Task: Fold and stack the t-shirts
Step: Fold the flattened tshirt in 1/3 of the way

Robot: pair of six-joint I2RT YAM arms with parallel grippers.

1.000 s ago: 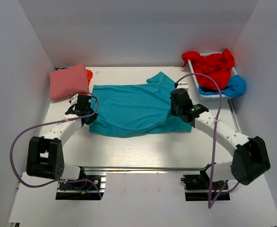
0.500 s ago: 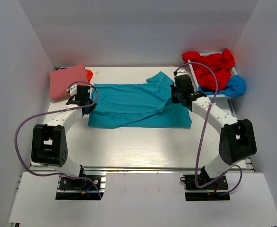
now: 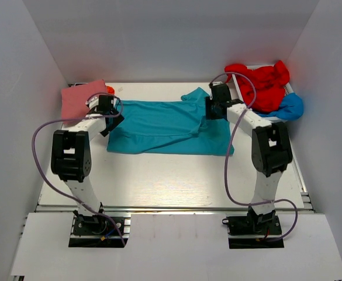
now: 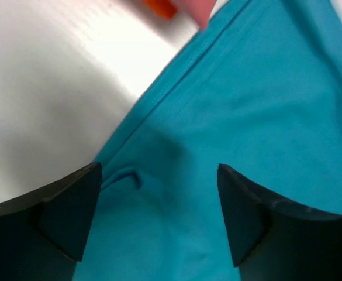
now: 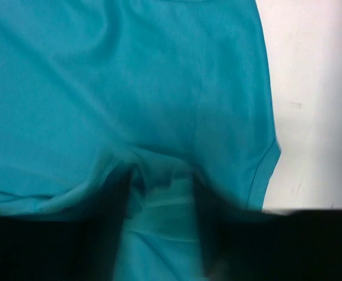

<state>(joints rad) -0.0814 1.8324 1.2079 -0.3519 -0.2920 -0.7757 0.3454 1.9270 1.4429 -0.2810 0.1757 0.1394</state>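
Observation:
The teal t-shirt [image 3: 165,126] lies across the middle of the table, folded over lengthwise, with one sleeve sticking out at the far right. My left gripper [image 3: 108,114] hovers over its left end. In the left wrist view its jaws [image 4: 159,175] stand wide open above teal cloth [image 4: 264,88], holding nothing. My right gripper [image 3: 213,110] is at the shirt's far right edge. In the right wrist view its blurred dark fingers [image 5: 165,187] stand apart with slack teal cloth [image 5: 130,76] between them. A folded pink t-shirt [image 3: 82,100] rests at the far left on an orange one [image 3: 110,89].
A white tray [image 3: 288,88] at the far right holds crumpled red t-shirts [image 3: 264,82] and a bright blue one [image 3: 290,106]. White walls close in the table on three sides. The right arm's cable loops over the tray.
Both arms have carried the teal shirt's near edge partway towards its far edge, folding it over. Both grippers, shut on the cloth earlier, now stand open.

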